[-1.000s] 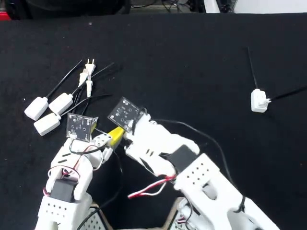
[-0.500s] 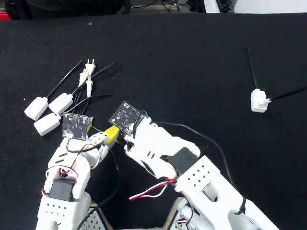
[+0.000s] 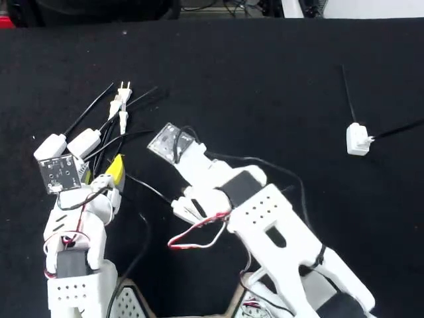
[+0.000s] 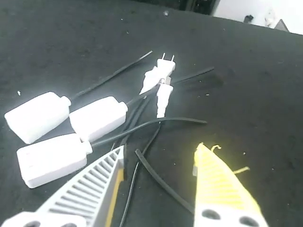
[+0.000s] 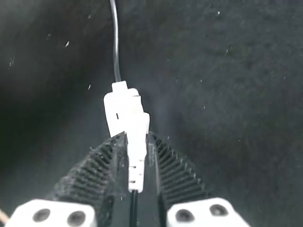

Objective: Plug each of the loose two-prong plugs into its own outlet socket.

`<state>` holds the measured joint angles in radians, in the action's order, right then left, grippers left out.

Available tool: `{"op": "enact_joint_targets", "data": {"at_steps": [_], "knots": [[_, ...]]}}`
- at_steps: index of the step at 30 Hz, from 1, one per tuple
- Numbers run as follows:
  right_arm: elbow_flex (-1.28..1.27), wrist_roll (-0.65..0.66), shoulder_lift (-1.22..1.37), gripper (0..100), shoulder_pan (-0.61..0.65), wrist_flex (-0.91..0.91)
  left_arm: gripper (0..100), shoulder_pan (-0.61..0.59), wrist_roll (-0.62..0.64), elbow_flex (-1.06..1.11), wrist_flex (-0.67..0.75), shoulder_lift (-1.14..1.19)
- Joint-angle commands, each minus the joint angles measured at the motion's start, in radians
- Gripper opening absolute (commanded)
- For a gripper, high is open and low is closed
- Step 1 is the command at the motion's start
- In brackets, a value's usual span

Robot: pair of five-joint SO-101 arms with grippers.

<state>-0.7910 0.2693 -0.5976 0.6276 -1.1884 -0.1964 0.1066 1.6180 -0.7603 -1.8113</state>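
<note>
Yellow-tipped left tool (image 4: 160, 149) stands partly open and empty. Within the last second its arm swung left and farther out, and it now hangs over the three white sockets (image 4: 97, 118) and the loose plugs (image 4: 162, 80) at the far left of the bench (image 3: 265, 79). The right tool (image 5: 136, 138), shifted slightly right and nearer, is clamped on a plug (image 5: 135, 161) that butts against a second white piece (image 5: 122, 111). Full seating cannot be confirmed. Judgement: the left arm is placed for the next pick.

A robotics lab bench: the black cloth-covered tabletop (image 3: 265, 79) carries two white plastic robot arms (image 3: 265, 218) with bare red-and-white wires (image 3: 199, 228) looping from their joints, and dark cables (image 3: 232, 8) tangle beyond the tabletop's far edge.
</note>
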Motion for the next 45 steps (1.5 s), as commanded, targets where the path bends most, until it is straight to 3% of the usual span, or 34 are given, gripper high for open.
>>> {"op": "enact_joint_targets", "data": {"at_steps": [1, 6, 18, 26, 34, 37, 41, 45], "knots": [[0.036, 0.026, 0.005, 1.1, 0.029, -0.041, 25, -0.010, 0.008, -0.071, 0.003, 0.026], [-0.065, 0.018, 0.001, 1.1, 0.129, -0.017, 25, -0.012, 0.006, -0.136, 0.058, 0.232], [-0.202, 0.028, 0.007, 1.1, 0.130, 0.081, 25, -0.001, 0.006, -0.426, 0.247, 1.065], [-0.257, 0.038, 0.008, 1.1, 0.106, 0.140, 25, 0.139, 0.003, -0.618, 0.245, 1.447], [-0.259, 0.173, 0.008, 1.1, -0.163, 0.140, 25, 0.142, -0.051, -0.644, 0.233, 1.537], [-0.257, 0.209, 0.008, 1.1, -0.227, 0.140, 25, 0.153, -0.097, -0.636, 0.140, 1.487], [-0.249, 0.230, 0.008, 1.1, -0.284, 0.149, 25, 0.225, -0.140, -0.630, -0.003, 1.405], [-0.232, 0.245, 0.008, 1.1, -0.339, 0.152, 25, 0.343, -0.226, -0.605, -0.060, 1.381]]}}
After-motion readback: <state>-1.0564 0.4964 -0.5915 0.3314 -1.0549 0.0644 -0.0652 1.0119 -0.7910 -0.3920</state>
